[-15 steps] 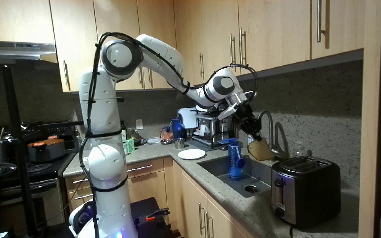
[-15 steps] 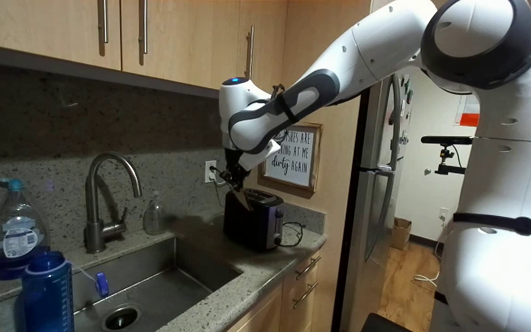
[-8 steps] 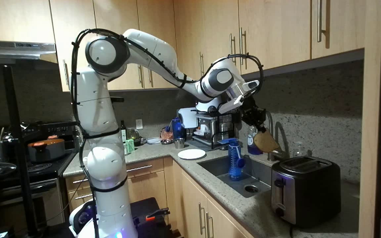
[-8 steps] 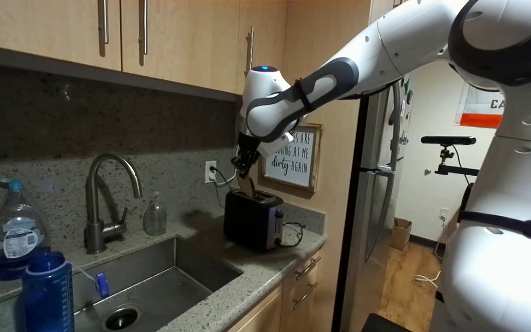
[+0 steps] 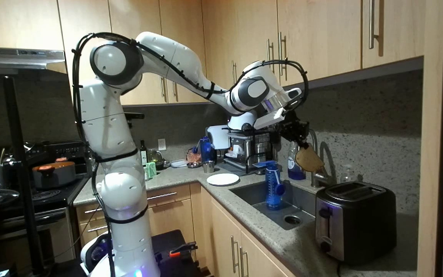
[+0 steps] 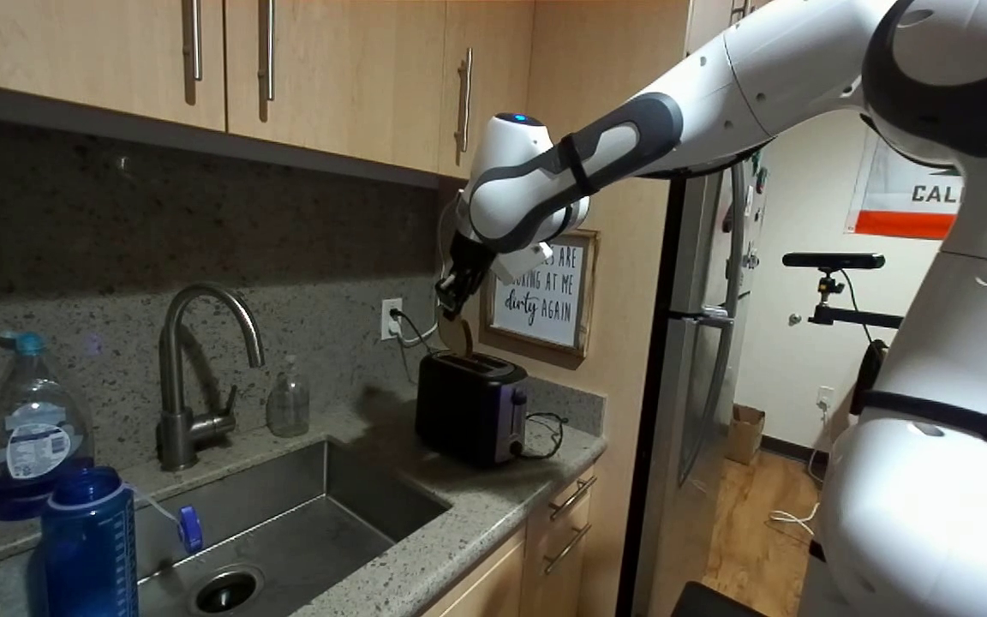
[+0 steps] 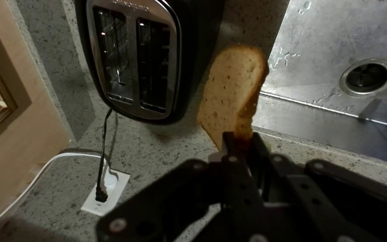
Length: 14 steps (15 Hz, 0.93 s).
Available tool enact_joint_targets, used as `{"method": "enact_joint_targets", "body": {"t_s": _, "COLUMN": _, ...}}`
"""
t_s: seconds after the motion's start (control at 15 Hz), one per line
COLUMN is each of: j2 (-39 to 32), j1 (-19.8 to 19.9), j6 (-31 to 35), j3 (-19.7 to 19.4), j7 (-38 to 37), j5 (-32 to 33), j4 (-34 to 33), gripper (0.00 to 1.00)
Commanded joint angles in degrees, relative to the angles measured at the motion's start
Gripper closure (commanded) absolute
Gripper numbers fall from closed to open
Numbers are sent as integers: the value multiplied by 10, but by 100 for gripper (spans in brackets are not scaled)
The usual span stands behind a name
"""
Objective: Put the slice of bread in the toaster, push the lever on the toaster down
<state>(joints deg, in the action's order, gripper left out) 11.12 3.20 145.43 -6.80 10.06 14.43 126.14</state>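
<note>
A tan, brown-crusted slice of bread (image 7: 228,89) is hanging tilted in midair; a black-and-silver, two-slot toaster (image 5: 356,225) is standing upright, lower and apart from it.

Tan bread slice (image 7: 228,85), black and silver toaster (image 5: 360,223), speckled grey counter (image 5: 183,177)

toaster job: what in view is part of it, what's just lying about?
Job:
gripper, closed on the slice of bread
toaster, not loaded yet
lever, up

Lying about:
white plate
blue bottle in the sink
teal-capped bottle
pot
</note>
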Motion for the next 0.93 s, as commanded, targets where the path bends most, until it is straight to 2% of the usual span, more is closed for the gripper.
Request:
{"method": "enact_joint_targets", "body": {"t_s": 0.0, "j2": -3, "j1": 7, "j6": 4, "j3": 5, "j7": 6, "j5": -8, "j4": -3, "gripper": 97}}
{"method": "enact_joint_targets", "body": {"t_s": 0.4, "j2": -20, "j1": 23, "j6": 27, "j3": -25, "j7": 23, "j5": -35, "j4": -22, "gripper": 97}}
{"method": "enact_joint_targets", "body": {"t_s": 0.53, "j2": -28, "j1": 22, "j6": 49, "j3": -40, "j7": 46, "j5": -75, "j4": -18, "gripper": 97}}
{"method": "enact_joint_targets", "body": {"t_s": 0.87, "j2": -54, "j1": 11, "j6": 88, "j3": -60, "j7": 170, "j5": -202, "j4": -17, "gripper": 97}}
